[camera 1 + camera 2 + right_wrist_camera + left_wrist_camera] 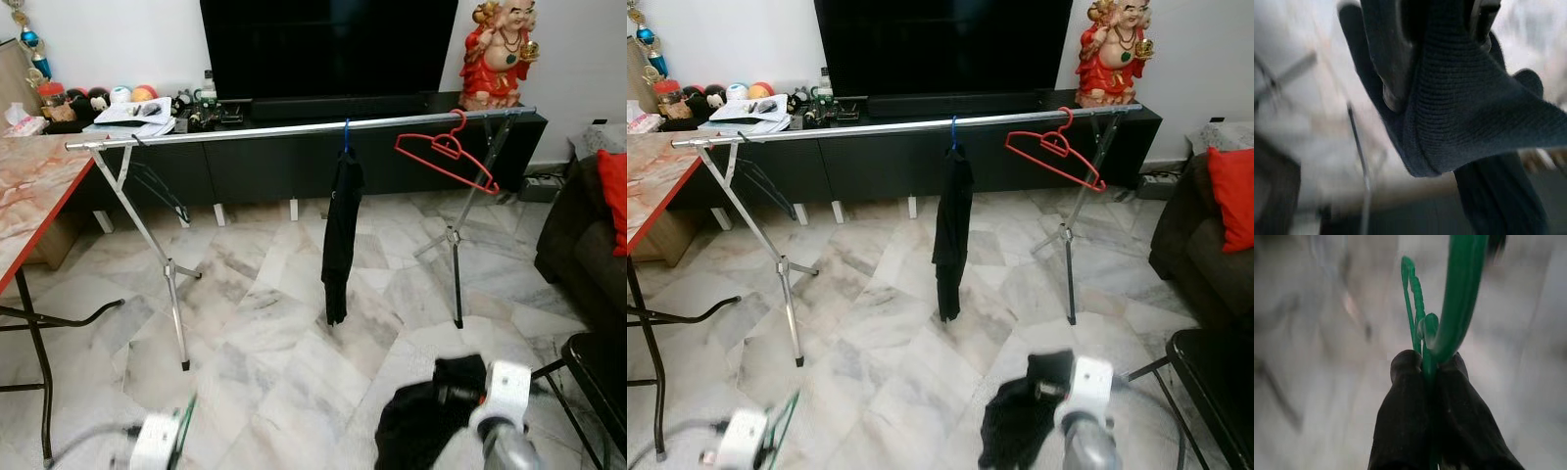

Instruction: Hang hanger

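Spanning the far room, a rail (294, 129) carries a dark garment (341, 235) at its middle and a red hanger (446, 152) to the right. Left wrist view: the left gripper (1425, 364) pinches a green hanger (1459, 298). Right wrist view: the right gripper (1437, 73) clamps black cloth (1469, 127).

long silver clothes rail (294, 129): shiny smooth metal
thin green hanger (1422, 333): smooth shiny plastic
dark ribbed cloth (1464, 112): soft, matt, knitted
pale stone floor (255, 323): smooth, glossy marble
red hanger (446, 152): smooth plastic
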Available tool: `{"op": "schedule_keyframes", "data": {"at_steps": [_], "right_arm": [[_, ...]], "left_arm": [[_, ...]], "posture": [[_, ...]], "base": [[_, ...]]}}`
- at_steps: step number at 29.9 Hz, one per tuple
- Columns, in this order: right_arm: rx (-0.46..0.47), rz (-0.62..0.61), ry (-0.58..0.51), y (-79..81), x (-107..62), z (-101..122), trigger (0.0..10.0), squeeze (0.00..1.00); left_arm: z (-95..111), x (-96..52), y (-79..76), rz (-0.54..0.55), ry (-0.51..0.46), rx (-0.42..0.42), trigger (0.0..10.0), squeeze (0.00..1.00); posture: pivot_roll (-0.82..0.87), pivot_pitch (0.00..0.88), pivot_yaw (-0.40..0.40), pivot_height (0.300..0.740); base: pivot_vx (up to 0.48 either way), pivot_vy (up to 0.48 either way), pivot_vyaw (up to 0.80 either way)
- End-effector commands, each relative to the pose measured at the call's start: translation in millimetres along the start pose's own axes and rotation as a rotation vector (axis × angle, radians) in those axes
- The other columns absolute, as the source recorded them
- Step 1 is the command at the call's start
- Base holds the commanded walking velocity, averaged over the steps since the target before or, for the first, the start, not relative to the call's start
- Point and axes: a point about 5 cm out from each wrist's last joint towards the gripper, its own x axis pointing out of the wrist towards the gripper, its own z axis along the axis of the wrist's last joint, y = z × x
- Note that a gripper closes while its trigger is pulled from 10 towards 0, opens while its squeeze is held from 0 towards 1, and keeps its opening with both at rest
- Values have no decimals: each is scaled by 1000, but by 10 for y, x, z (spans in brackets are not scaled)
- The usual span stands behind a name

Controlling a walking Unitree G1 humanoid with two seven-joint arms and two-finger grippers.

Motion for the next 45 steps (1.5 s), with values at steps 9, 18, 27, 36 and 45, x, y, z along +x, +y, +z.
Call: {"op": "schedule_keyframes", "data": {"at_steps": [9, 18, 27, 36, 45], "right_arm": [[-510, 325, 150, 606, 185, 171, 10000, 0], [-445, 341, 192, 926, 188, 132, 10000, 0], [-415, 361, 196, 1085, 175, 136, 10000, 0], [-426, 354, 189, 1080, 179, 151, 10000, 0], [-431, 361, 189, 1083, 177, 151, 10000, 0]], "left_arm": [[606, -110, -666, -758, -17, 262, 10000, 0], [899, -343, -962, -1032, -39, 256, 10000, 0], [972, -332, -1057, -944, -37, 233, 10000, 0], [869, -424, -950, -975, 32, 257, 10000, 0], [864, -361, -865, -900, 11, 229, 10000, 0]], "posture": [[124, 0, -19, 740], [126, 0, -30, 740], [122, 0, -32, 740], [125, 0, -34, 740], [125, 0, -38, 740]], "base": [[0, 0, 0], [0, 0, 0], [0, 0, 0], [0, 0, 0], [0, 0, 0]]}}
